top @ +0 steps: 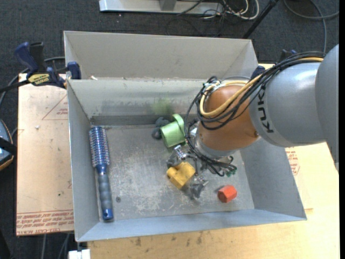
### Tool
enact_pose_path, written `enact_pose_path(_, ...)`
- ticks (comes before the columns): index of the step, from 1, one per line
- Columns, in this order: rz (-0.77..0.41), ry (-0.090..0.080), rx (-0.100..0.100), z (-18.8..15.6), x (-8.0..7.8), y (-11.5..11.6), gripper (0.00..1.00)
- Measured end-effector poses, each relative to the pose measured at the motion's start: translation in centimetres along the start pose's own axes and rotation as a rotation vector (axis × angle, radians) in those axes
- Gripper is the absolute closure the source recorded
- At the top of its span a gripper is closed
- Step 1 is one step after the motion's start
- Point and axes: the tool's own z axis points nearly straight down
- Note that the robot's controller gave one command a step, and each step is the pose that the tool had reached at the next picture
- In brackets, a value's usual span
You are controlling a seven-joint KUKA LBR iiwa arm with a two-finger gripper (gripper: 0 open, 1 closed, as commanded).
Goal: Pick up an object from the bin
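Under the arm [294,104] lettered "KU", the hand [187,174] seemingly clasps a yellow block [178,175].

— Picturing what, here?
— Showing a small yellow piece [180,174], chunky and irregular in shape.
— Lying where?
— Resting on the grey bin [129,198] floor, right of centre, toward the near wall.

A robot lab: behind the grey metal bin [156,55], loose black cables [240,4] lie on a dark grey carpet floor [48,9].
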Motion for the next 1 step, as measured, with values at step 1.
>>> enact_pose_path(1,-0.002,0.006,-0.001,-0.05,0.02,0.02,1.0)
